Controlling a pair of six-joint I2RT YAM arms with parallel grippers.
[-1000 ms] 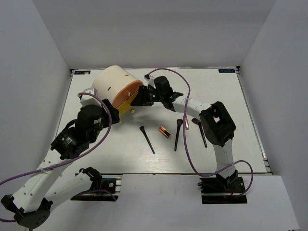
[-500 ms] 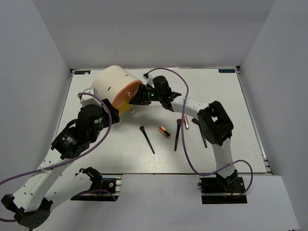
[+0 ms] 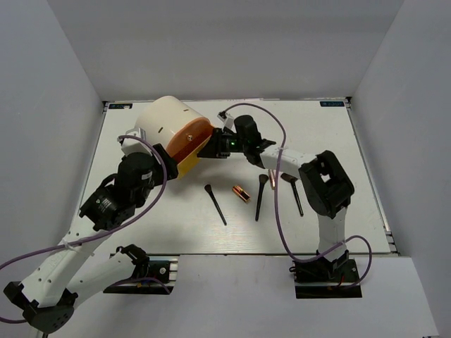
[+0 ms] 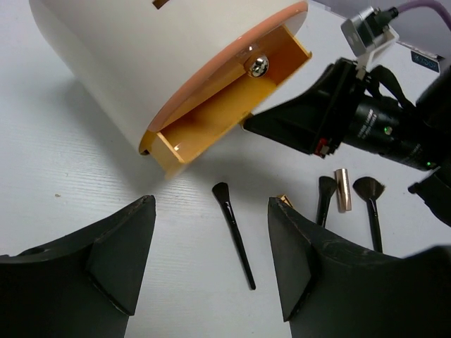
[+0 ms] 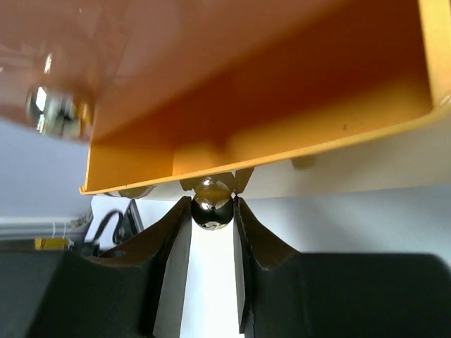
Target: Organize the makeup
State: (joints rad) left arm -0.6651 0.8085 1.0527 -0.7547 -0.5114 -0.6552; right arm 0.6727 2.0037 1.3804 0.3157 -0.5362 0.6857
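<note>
My right gripper [image 3: 215, 146] is shut on the small metal knob [image 5: 211, 210] of an orange drawer [image 5: 268, 91], pulled out of the big cream cylinder [image 3: 163, 127], which lies tilted. My left gripper [image 4: 211, 204] is open and empty, above the table beside the cylinder [image 4: 141, 56]. On the table lie a black brush [image 3: 215, 204], a gold-and-black lipstick [image 3: 242, 193], a second brush [image 3: 260, 197], a rose-gold tube [image 3: 272, 178] and a fan brush [image 3: 293, 191]. The first brush [image 4: 234, 229] lies below my left jaws. No mint or lavender tubes are in view.
The white table [image 3: 338, 141] is walled on three sides. The cylinder's orange front [image 3: 184, 141] faces right toward my right arm [image 3: 320, 179]. The open drawer [image 4: 225, 105] looks empty. Purple cables loop over both arms.
The cylinder's orange front has tipped and swung a little right, and the drawer shows further out. My right gripper, still on the knob, has moved slightly right. The makeup has not moved.
</note>
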